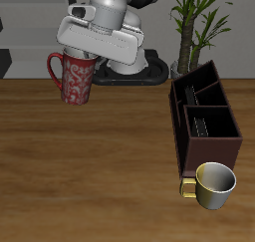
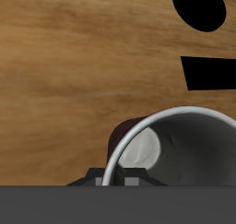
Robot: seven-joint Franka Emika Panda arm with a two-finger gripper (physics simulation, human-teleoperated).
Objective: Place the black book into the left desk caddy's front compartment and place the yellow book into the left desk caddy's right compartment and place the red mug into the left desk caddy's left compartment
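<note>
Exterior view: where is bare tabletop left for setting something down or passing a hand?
The wooden table is bare from the dark red patterned mug, under the gripper, forward to the front edge and across to the tall dark brown wooden caddy. It is crowded where the glossy cream-yellow mug sits at the caddy's front.

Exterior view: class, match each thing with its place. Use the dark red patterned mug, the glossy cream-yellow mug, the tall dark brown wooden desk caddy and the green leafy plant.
Things:
1. dark red patterned mug
2. glossy cream-yellow mug
3. tall dark brown wooden desk caddy
4. green leafy plant

Places:
A. nearest the table's front edge
B. directly below the gripper
C. farthest back, behind the caddy
D. between the cream-yellow mug and the plant

Pairs: 1-B, 2-A, 3-D, 4-C
</note>
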